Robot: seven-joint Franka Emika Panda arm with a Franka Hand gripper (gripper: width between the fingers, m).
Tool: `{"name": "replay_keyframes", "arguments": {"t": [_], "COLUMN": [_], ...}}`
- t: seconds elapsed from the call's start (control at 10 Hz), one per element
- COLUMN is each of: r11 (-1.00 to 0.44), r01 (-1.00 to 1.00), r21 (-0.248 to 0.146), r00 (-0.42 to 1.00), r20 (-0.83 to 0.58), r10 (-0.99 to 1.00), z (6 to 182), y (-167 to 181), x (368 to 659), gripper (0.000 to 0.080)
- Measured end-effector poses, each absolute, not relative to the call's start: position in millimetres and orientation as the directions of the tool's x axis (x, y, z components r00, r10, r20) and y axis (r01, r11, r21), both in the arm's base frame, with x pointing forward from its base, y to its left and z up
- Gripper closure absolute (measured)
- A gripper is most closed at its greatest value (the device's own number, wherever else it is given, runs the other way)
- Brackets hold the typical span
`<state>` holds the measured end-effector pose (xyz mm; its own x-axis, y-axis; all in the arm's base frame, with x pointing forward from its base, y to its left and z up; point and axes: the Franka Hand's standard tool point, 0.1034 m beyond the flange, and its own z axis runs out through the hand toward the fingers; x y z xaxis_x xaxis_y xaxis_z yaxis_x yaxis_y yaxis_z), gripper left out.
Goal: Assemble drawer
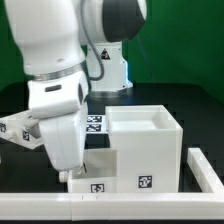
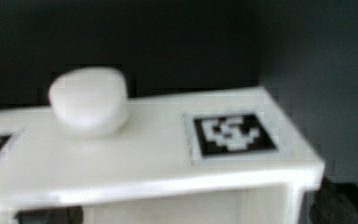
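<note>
The drawer's big white cube shell (image 1: pixel 148 128) stands at the middle right of the exterior view, with a tag low on its front. A low white tray (image 1: pixel 120 182) with one tag on its front lies against the shell's lower front. My gripper (image 1: pixel 70 176) is down at the tray's left end, and its fingers are hidden behind the white hand. The wrist view shows, close up and blurred, a white drawer face (image 2: pixel 158 150) with a rounded knob (image 2: pixel 87 100) and a tag (image 2: pixel 234 133). Dark fingertips show at the bottom left and right there.
A white rail (image 1: pixel 110 203) runs along the front of the table. Another white wall (image 1: pixel 205 165) stands at the exterior view's right. The marker board (image 1: pixel 15 130) lies at the left, partly behind the arm. The table is black and the backdrop green.
</note>
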<state>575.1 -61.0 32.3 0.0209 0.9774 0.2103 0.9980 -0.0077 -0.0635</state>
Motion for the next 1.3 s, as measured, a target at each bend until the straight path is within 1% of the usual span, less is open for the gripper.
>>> {"name": "replay_keyframes", "arguments": {"t": [0.2,0.4,0.5,0.8,1.0,1.1,1.3], "r11": [-0.034,-0.049,-0.049,-0.055,-0.052,-0.059,-0.067], "r01": [0.998,0.996,0.997,0.997,0.998,0.996,0.994], "r21": [-0.059,-0.071,-0.060,-0.044,-0.046,-0.060,-0.082], "r00": [0.046,0.063,0.060,0.063,0.060,0.070,0.083], "r20": [0.211,0.206,0.202,0.193,0.192,0.196,0.208], "r10": [0.976,0.977,0.978,0.979,0.980,0.978,0.975], "z": [41.4,51.8,57.9,61.2,53.0,43.1,24.5], "y": [-61.7,-56.4,-58.7,-85.1,-107.7,-116.1,-117.3], "x": [575.4,569.2,572.2,577.8,572.4,566.5,562.2], "gripper": [0.0151,0.0151,0.0151,0.0151,0.0151,0.0151,0.0151]}}
